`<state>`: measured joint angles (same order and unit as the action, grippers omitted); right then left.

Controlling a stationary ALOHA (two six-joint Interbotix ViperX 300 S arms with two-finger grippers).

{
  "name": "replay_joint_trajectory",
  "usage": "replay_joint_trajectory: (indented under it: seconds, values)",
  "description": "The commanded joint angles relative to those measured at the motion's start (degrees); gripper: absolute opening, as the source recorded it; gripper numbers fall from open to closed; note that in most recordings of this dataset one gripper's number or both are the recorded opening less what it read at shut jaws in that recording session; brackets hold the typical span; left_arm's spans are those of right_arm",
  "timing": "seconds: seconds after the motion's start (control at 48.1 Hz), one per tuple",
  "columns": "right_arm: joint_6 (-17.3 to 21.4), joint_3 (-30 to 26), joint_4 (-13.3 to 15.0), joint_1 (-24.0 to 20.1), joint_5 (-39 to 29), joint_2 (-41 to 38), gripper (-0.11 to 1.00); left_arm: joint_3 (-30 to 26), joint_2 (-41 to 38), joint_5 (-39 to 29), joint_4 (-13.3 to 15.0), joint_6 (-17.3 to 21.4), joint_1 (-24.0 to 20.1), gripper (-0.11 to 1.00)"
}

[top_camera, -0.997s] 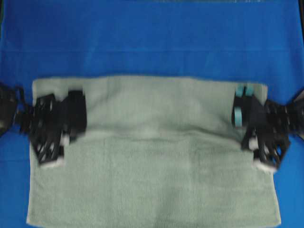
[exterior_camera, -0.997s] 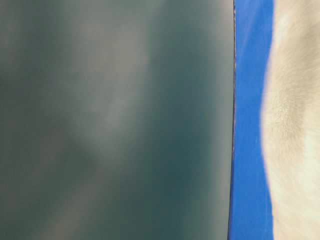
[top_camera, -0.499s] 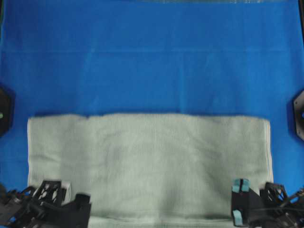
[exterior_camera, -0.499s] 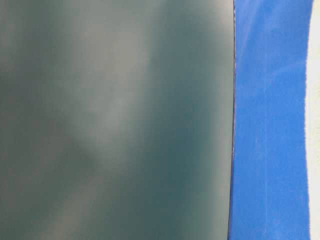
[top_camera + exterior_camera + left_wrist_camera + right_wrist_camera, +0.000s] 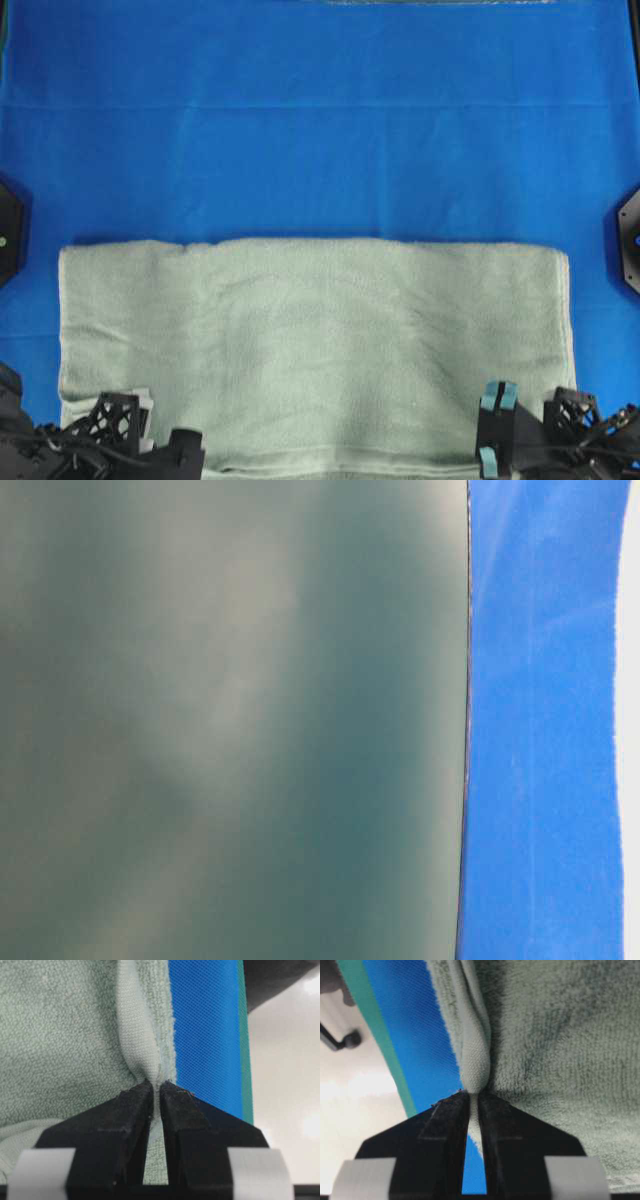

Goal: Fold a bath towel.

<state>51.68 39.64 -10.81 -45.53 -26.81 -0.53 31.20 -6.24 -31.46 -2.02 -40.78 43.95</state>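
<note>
You have one blue table cloth (image 5: 320,130) covering the whole work surface, and on its near half lies one bath towel (image 5: 310,350), spread flat with a doubled layer showing along the near edge, so judge it as already folded once lengthwise. Treat the towel as soft and limp: thick terry pile that gives no stiffness, sags wherever you do not support it, and drags on the cloth rather than sliding. It looks light enough for two pinches, yet bulky, so expect the middle to trail behind the corners. The woven hem band (image 5: 134,1035) is the thinner, firmer part, and that is where to take hold, at the end edges near the corners, one grip per side.

Two grippers work it. Your left gripper (image 5: 156,1091) is pinched tight on the hem at the towel's left near corner, with only a sliver of fabric between the jaws. Your right gripper (image 5: 474,1100) is likewise clamped on the hem at the right near corner. The table-level view shows only blur and blue cloth.
</note>
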Motion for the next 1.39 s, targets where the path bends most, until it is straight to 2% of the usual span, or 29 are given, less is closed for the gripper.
replay_joint_trajectory:
  seconds: [0.0,0.042,0.104,0.249,0.312,0.499,0.582,0.665,0.748,0.852,0.956,1.08,1.226,1.371]
  values:
    - [0.26,-0.18,0.09,-0.26,0.0,1.23,0.11,-0.18,1.23,0.09,0.09,-1.23,-0.35,0.06]
    - [0.7,-0.09,0.09,-0.26,0.0,1.32,0.11,0.09,1.41,0.09,0.0,-1.67,-0.53,0.11]
    - [1.32,0.0,0.09,-0.26,-0.09,1.49,0.11,0.35,1.85,0.0,0.0,-1.67,-0.62,0.27]
    - [2.02,-0.26,1.14,-0.18,-0.88,3.08,0.52,0.7,4.22,-0.79,0.0,-1.05,-1.14,0.72]
    - [2.2,-0.44,2.64,0.35,-2.37,4.92,0.66,0.53,5.98,-2.2,-0.18,-0.79,-1.85,0.81]
    - [2.2,-0.53,7.91,5.1,-11.51,12.39,0.6,0.62,14.15,-12.83,-0.79,1.41,-4.66,0.76]
    - [2.2,0.26,11.25,8.79,-17.93,15.21,0.6,1.58,17.75,-17.93,-2.55,2.37,-7.03,0.76]
    - [2.11,1.41,15.91,13.54,-23.82,17.67,0.6,3.43,20.65,-21.27,-5.36,3.34,-10.55,0.76]
    - [1.76,3.25,21.36,18.98,-28.21,20.13,0.6,6.33,23.12,-22.24,-8.09,3.87,-15.91,0.76]
    - [1.05,5.1,25.31,23.99,-29.18,22.32,0.6,9.14,26.1,-22.24,-10.02,5.1,-21.18,0.76]
    - [-0.97,6.33,26.1,27.33,-29.18,23.82,0.6,11.34,27.86,-22.15,-10.28,7.03,-24.52,0.76]
    - [-3.16,7.82,25.84,28.92,-28.21,23.55,0.6,12.83,27.77,-21.97,-10.28,8.35,-25.58,0.76]
    - [-3.78,10.55,26.1,30.76,-22.41,21.27,0.6,15.82,26.1,-19.34,-10.81,8.96,-27.16,0.76]
    - [-4.04,15.03,26.72,34.1,-16.26,17.93,0.6,21.62,23.99,-12.83,-12.3,9.05,-31.99,0.76]
